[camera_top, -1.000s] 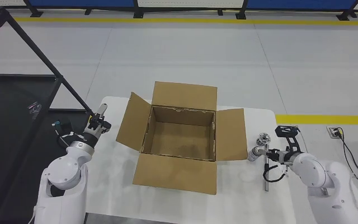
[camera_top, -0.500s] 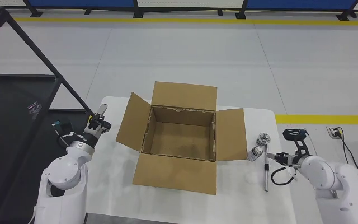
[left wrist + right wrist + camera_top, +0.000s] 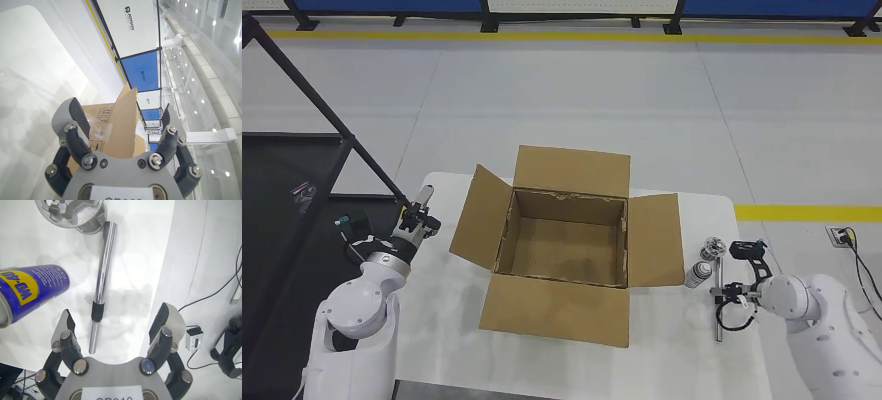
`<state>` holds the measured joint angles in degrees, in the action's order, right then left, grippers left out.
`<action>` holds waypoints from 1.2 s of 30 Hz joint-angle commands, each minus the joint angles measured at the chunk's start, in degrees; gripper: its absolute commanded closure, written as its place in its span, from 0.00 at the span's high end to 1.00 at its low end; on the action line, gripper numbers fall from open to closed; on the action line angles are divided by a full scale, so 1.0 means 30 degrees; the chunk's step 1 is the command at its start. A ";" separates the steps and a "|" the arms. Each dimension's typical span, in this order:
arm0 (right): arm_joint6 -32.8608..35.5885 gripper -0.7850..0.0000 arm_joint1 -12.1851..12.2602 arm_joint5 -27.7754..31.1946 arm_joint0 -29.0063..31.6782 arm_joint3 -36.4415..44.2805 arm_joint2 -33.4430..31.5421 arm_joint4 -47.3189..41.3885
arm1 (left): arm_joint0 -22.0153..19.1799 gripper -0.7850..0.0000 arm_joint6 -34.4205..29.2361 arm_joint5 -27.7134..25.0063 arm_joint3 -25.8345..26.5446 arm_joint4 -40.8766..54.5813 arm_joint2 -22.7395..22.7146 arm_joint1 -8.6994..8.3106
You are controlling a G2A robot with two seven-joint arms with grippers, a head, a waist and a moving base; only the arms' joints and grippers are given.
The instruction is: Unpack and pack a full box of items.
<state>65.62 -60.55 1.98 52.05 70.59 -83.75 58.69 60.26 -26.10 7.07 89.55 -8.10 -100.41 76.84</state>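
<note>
table [image 3: 447, 310]: white, carries the box at its centre and three loose items toward 3 o'clock.
box [image 3: 557, 310]: brown cardboard, all four flaps folded out, floor bare as far as the top view shows.
left tool [image 3: 122, 108]: jaws apart, holding nothing, at 9 o'clock of the box, just beside its side flap.
right tool [image 3: 116, 311]: jaws apart, empty, hanging over the middle of the rod, at 3 o'clock of the box.
rod [image 3: 103, 266]: chrome with a black band, lying flat between the right tool's fingers [image 3: 159, 319].
spray can [image 3: 32, 289]: blue and yellow, upright, just beside the rod.
metal part [image 3: 75, 211]: grey cup-shaped casting at the rod's far end.
progress: unpacking looks finished; packing is not yet begun, and all three items are left to go back in, likely the rod first.
</note>
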 commanded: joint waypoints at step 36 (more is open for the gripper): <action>-0.0503 0.34 -0.0135 -0.0496 0.0115 -0.0150 0.1410 -0.0587 | 0.0000 1.00 0.0000 0.0000 0.0000 0.0000 0.0000 0.0000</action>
<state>64.40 -60.94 0.47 52.62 70.58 -79.55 57.15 60.26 -26.10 7.07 89.55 -8.10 -100.41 76.84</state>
